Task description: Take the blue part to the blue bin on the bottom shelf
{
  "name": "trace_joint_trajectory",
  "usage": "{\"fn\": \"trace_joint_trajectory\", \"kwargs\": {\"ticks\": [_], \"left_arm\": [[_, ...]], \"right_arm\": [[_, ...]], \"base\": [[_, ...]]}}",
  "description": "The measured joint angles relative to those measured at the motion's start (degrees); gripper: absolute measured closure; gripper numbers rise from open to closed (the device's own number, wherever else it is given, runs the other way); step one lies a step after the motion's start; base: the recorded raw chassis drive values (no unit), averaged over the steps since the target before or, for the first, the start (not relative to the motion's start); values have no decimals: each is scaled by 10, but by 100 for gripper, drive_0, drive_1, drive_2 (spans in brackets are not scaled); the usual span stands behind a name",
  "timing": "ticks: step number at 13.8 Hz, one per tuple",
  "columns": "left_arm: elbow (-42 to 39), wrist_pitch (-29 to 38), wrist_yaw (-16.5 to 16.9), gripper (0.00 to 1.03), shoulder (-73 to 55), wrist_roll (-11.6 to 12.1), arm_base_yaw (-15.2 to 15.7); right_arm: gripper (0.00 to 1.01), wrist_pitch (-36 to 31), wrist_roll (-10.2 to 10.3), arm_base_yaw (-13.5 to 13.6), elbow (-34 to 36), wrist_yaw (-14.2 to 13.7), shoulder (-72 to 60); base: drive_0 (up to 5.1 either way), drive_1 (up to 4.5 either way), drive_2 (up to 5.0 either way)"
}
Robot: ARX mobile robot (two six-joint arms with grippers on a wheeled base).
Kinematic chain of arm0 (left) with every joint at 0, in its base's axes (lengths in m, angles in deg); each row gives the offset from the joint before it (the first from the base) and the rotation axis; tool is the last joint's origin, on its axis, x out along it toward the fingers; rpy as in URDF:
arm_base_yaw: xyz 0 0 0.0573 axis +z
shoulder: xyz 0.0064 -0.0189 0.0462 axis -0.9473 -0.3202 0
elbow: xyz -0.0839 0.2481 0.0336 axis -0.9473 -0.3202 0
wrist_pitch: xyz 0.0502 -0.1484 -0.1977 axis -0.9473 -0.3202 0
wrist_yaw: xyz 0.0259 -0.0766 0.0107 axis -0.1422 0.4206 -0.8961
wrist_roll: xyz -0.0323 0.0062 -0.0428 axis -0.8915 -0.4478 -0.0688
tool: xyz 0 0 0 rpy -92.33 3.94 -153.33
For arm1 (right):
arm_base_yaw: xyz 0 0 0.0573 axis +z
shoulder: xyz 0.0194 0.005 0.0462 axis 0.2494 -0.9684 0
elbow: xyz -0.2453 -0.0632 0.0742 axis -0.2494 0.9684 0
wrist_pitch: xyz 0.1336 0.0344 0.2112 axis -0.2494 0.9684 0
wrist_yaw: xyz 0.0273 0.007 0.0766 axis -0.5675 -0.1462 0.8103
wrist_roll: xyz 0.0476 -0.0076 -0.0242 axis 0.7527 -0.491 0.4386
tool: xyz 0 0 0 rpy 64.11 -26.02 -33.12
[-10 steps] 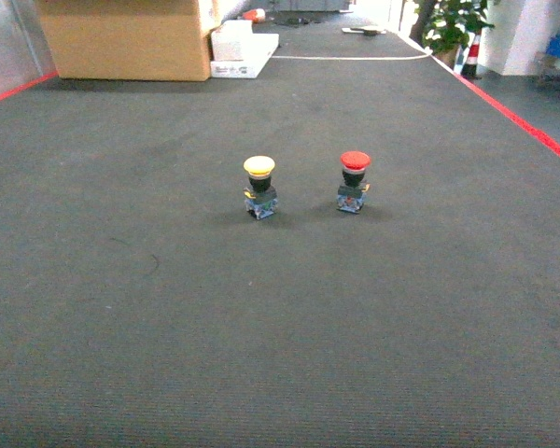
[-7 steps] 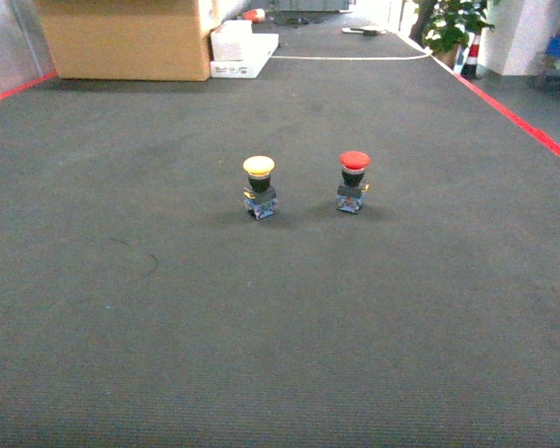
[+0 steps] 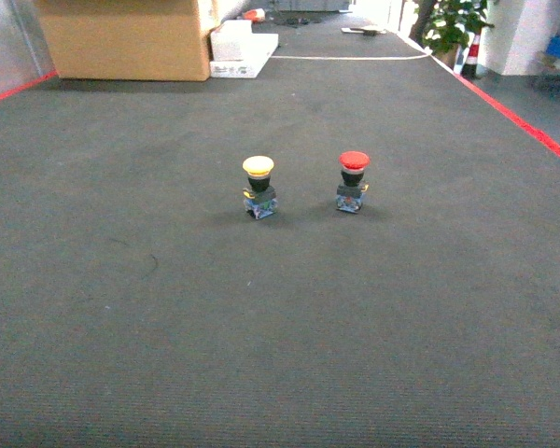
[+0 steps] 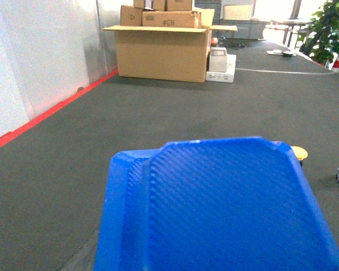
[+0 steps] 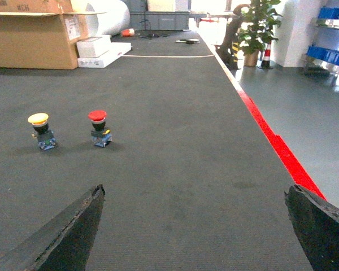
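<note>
Dark carpet (image 3: 280, 327) spreads wide between red floor lines (image 3: 518, 117); right end effector (image 5: 195, 226) spread, left's state unclear.

Two dark fingers (image 5: 68, 234) of the right gripper (image 5: 195, 226) stand wide apart at the bottom corners, nothing between them. Ahead on the grey carpet (image 5: 175, 141) stand a yellow button (image 5: 40, 131) and a red button (image 5: 99, 128), side by side. A red line (image 5: 271, 138) runs along the right; cardboard box (image 5: 31, 39) far left, plant (image 5: 254, 25) behind.
</note>
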Motion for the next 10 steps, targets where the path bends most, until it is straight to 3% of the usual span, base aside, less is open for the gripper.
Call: {"fn": "trace_joint_trajectory", "kwargs": {"ticks": [6, 8, 10], "left_arm": [[0, 0, 0, 59, -1, 0, 0], [0, 1, 0, 59, 1, 0, 0], [0, 0, -2, 59, 3, 0, 2]], "right_arm": [[3, 1, 0, 0, 0, 0, 0], [3, -3, 0, 0, 0, 0, 0], [3, -2, 0, 0, 0, 1, 0]], "base": [[0, 0, 0], [4, -402, 410], [-169, -169, -169]]}}
